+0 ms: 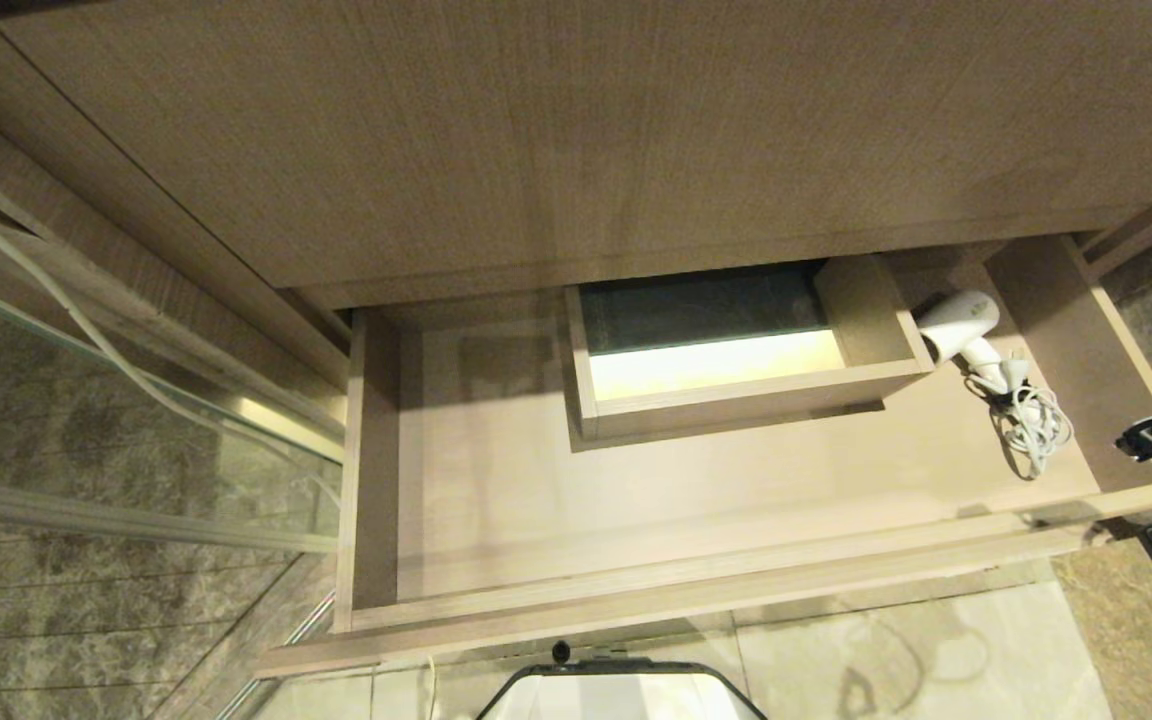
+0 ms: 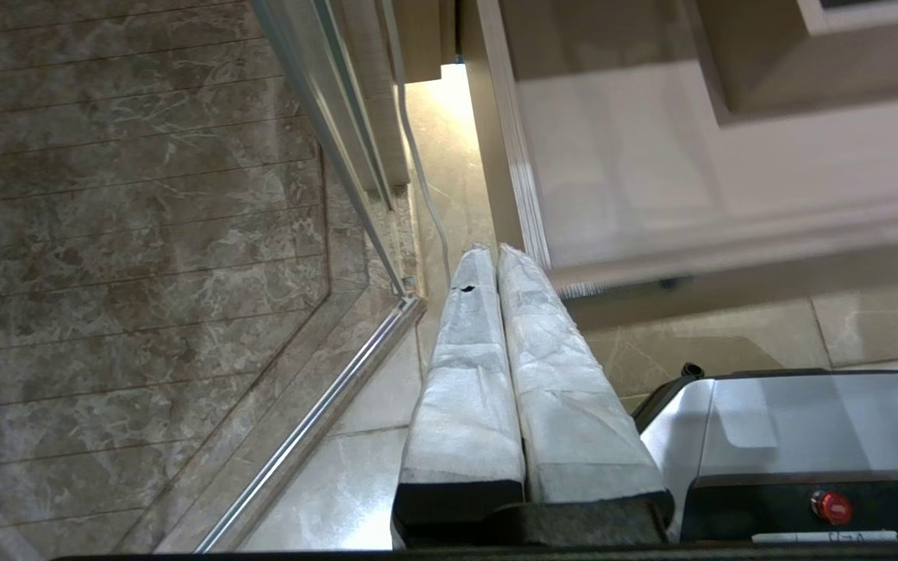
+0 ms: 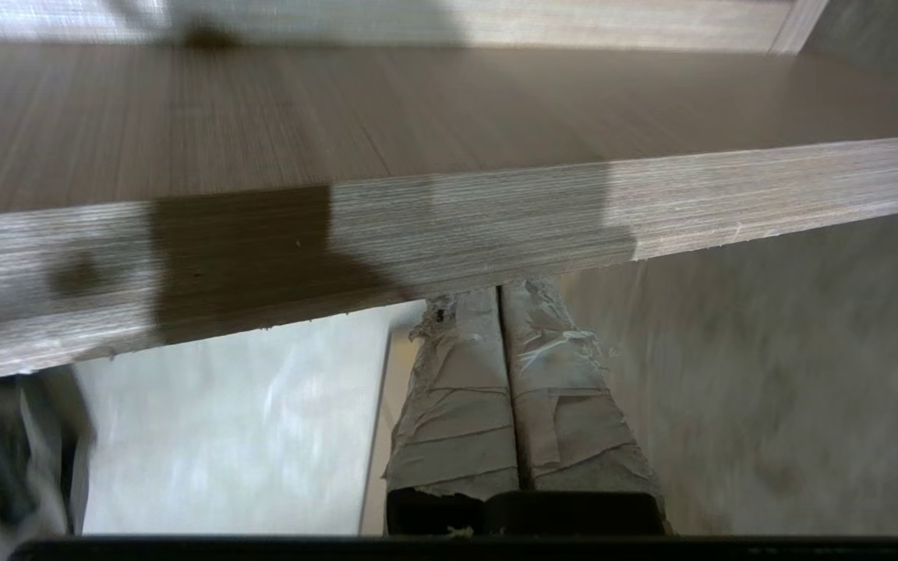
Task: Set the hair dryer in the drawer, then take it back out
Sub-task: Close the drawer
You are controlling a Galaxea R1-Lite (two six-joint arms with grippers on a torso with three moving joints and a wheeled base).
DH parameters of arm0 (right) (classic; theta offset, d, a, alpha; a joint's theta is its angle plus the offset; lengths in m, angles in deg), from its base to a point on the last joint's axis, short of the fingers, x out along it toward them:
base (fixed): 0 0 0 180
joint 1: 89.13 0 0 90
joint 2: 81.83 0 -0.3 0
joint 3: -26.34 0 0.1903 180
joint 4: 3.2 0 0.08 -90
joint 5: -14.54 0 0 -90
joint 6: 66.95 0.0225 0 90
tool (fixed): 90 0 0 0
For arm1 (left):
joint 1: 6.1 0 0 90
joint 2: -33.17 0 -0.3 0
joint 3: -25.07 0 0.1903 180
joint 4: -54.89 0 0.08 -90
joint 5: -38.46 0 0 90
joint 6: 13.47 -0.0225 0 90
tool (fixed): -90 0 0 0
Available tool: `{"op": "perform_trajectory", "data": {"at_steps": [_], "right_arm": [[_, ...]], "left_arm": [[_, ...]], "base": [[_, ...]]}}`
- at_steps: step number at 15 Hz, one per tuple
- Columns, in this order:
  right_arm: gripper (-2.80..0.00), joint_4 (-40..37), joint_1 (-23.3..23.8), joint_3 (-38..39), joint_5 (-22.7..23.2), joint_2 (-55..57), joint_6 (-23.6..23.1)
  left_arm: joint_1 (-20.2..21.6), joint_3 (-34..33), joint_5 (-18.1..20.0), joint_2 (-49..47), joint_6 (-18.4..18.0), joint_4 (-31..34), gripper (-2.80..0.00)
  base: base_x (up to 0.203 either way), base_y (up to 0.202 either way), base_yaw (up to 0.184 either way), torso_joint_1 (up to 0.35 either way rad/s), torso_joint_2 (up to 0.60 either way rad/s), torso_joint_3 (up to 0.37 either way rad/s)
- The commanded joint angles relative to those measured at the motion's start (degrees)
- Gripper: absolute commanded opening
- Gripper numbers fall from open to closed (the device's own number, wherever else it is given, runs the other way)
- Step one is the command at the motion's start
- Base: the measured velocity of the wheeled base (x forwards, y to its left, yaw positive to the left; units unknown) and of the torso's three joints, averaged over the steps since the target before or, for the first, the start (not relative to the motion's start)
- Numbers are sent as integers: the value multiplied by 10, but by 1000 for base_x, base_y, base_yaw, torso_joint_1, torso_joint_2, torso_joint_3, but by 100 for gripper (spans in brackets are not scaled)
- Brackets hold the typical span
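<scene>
The hair dryer [image 1: 958, 325] is seen lying inside the open drawer [image 1: 382, 470] at its rear right corner, beyond and inward of the right end effector [image 3: 500, 300], which is closed on nothing just outside the drawer's front edge. The placing appears done; the retrieval is judged still pending. The left end effector [image 2: 494, 257] is kept closed, empty and parked.

No text, label, brand or number can be read. A strip of small marks on the robot base [image 2: 823, 536], beside the left gripper [image 2: 496, 257], is too blurred to make out.
</scene>
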State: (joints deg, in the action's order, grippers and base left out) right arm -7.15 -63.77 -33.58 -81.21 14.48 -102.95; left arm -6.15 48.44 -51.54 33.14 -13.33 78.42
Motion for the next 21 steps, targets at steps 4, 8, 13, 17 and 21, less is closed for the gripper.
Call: {"op": "perform_trajectory", "data": {"at_steps": [4, 8, 13, 17, 21], "right_arm": [[-280, 214, -9, -42, 50, 6, 49], [-280, 266, -27, -98, 50, 38, 83], [-280, 238, -25, -69, 52, 0, 82], [-280, 215, -26, -49, 63, -18, 83], [-280, 154, -37, 64, 86, -246, 112]], "left_arm": [[0, 0, 0, 0, -1, 1, -280], [0, -1, 0, 0, -1, 0, -280], [0, -1, 0, 0, 0, 0, -280], [0, -1, 0, 0, -1, 0, -280], [0, -1, 0, 0, 0, 0, -280]], "base": [[0, 0, 0, 0, 0, 0], [0, 0, 0, 0, 0, 0], [0, 0, 0, 0, 0, 0], [0, 0, 0, 0, 0, 0], [0, 0, 0, 0, 0, 0]]}}
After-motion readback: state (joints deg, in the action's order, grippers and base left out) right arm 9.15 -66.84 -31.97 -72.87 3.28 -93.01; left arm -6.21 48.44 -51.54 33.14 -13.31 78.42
